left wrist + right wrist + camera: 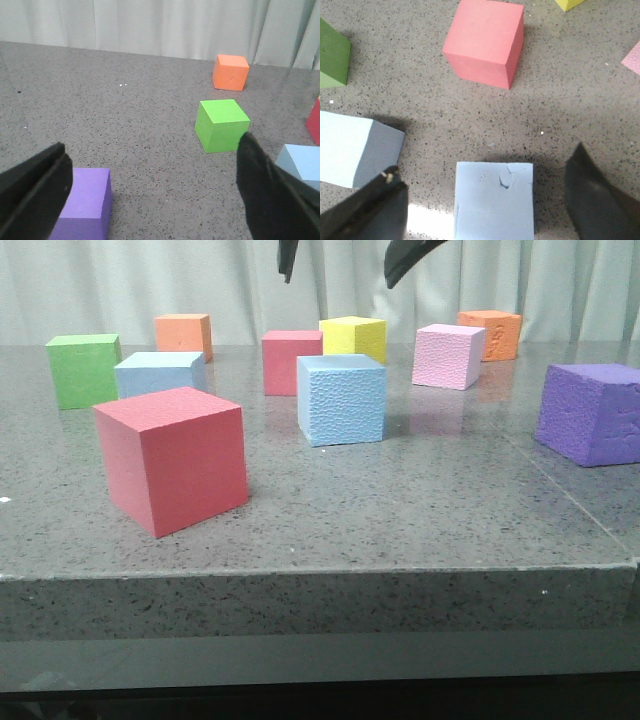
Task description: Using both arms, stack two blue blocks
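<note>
Pale curtains hang behind a speckled grey stone table scattered with foam cubes. Two of them are blue. The pebbly blue block stands near the middle of the table, a little back from the front edge. The smoother blue block sits toward the left edge, just behind a big red cube at the front and beside a green cube. A purple cube rests at the right edge and has no part in this.

In the right wrist view, the right gripper hangs spread wide over a blue block, one dark finger on each side and neither touching it. It is most likely the pebbly one, though a chipped top is all that shows. Only the finger tips show at the top of the front view, so it looks well above the table. The left gripper is also spread and empty, with the smoother block just past one finger.

The step in hand seems to be the right arm's grasp. To do it well, I would descend straight down and keep the block centred between the fingers. The pads should meet flat side faces rather than corners, and low enough that soft foam will not pivot. Close gently, since foam squashes. The left arm should keep clear of the green cube as it lines up.
</note>
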You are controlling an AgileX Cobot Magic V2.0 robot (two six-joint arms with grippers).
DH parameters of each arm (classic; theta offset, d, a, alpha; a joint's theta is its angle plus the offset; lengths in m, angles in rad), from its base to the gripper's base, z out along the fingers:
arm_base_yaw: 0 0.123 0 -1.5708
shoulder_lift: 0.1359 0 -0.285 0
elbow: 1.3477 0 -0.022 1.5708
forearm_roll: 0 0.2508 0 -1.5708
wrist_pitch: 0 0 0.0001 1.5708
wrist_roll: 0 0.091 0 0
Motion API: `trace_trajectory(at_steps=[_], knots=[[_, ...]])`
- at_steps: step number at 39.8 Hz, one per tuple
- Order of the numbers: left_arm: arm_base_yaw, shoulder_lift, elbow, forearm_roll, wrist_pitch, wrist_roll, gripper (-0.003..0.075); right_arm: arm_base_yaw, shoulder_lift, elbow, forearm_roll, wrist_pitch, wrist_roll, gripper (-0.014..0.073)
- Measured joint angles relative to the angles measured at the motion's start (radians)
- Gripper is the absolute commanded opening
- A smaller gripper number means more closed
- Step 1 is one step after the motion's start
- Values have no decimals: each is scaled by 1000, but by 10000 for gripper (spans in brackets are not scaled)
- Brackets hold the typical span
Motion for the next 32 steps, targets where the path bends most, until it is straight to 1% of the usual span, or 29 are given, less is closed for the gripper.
trace_trajectory(at_steps=[5, 7, 10, 11, 13, 21, 27, 32], knots=[[0, 0, 0, 0, 0, 0, 635, 0, 0, -2, 0, 21, 0, 219], [0, 0, 0, 0, 0, 0, 635, 0, 0, -2, 0, 25, 0, 73], [0, 0, 0, 0, 0, 0, 635, 0, 0, -2, 0, 27, 0, -57], [0, 0, 0, 0, 0, 0, 635, 0, 0, -2, 0, 30, 0, -74], [0, 0, 0, 0, 0, 0, 635, 0, 0, -2, 0, 30, 0, -61], [0, 0, 0, 0, 0, 0, 635, -14, -20, -2, 0, 60, 0, -62], [0, 0, 0, 0, 0, 0, 635, -90, -90, 14, 0, 117, -61, -62], [0, 0, 0, 0, 0, 0, 635, -165, -191, 87, 0, 131, -122, -62]])
